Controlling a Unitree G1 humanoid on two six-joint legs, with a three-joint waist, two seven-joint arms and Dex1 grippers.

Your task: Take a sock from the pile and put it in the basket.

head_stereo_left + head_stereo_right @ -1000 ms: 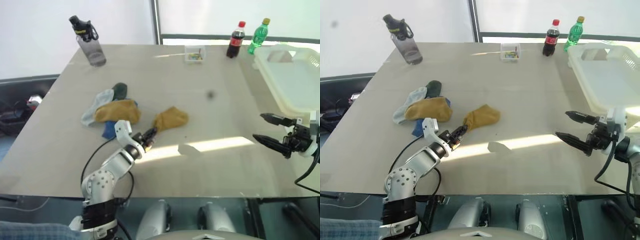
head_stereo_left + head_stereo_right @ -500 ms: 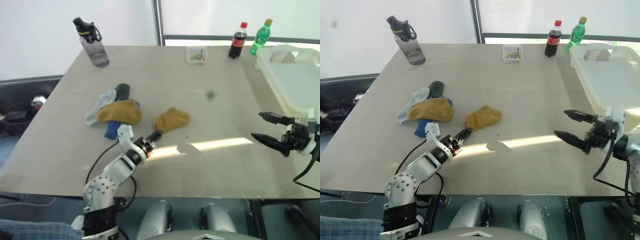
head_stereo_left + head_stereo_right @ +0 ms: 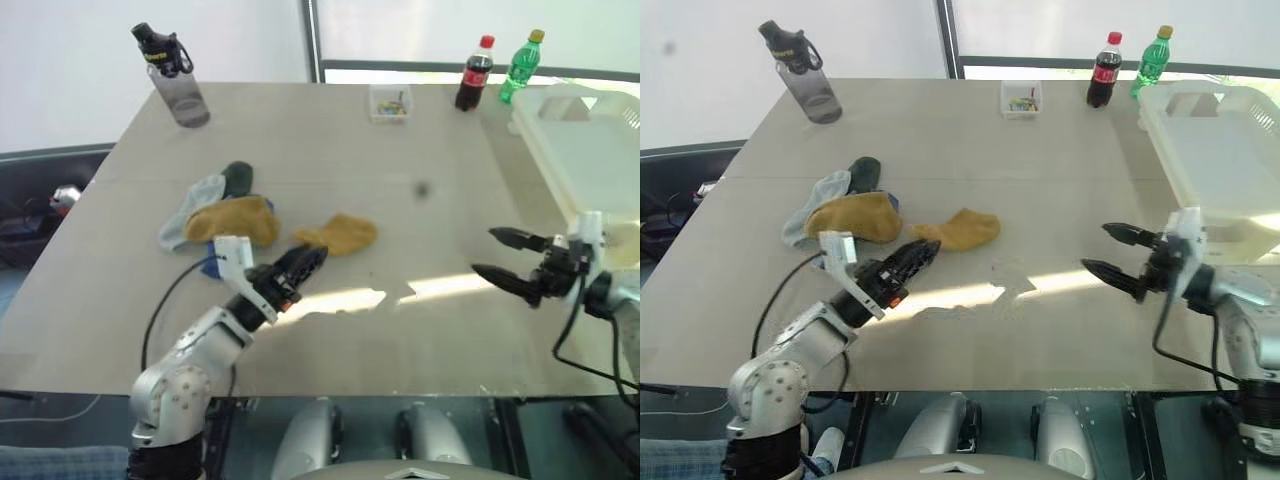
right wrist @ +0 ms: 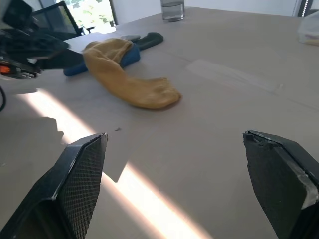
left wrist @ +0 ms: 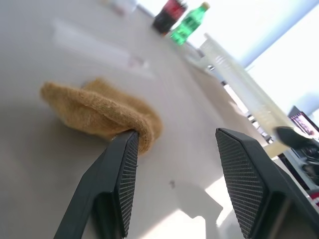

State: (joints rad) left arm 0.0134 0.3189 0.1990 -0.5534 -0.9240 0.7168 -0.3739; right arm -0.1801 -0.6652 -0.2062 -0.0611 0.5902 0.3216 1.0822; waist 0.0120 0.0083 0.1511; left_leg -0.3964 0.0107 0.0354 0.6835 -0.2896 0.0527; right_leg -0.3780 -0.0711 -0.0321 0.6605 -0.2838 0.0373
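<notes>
We look down over a pale grey bench [image 3: 420,140]. Toward its left edge lies the pile [image 3: 222,208] of soft socks: a mustard one on top, light grey, dark green and a bit of blue beneath. One mustard sock [image 3: 338,233] lies apart from that heap, nearer the middle of the bench, flat on the surface.

Our left gripper [image 3: 915,256] is raised just above the bench beside this loose sock, pointing toward it. In the left wrist view its two black fingers [image 5: 122,169] are spread, and the sock's near end sits right at one pad, not pinched between the two. We judge the sock is free on the bench, so a fresh grasp is needed before any carrying.

Our right gripper [image 3: 505,258] hangs above the bench toward the right edge, fingers spread wide and holding nothing, aimed across at the loose sock. It sits between sock and basket, probably ready to receive or take over.

The basket [image 3: 590,150], large, cream-white and slotted, occupies the far right corner, well apart from the sock.

Along the far edge are a cola bottle [image 3: 474,74], a green bottle [image 3: 520,68] and a small clear box [image 3: 389,105]; a grey water bottle [image 3: 172,76] marks the far left corner.
</notes>
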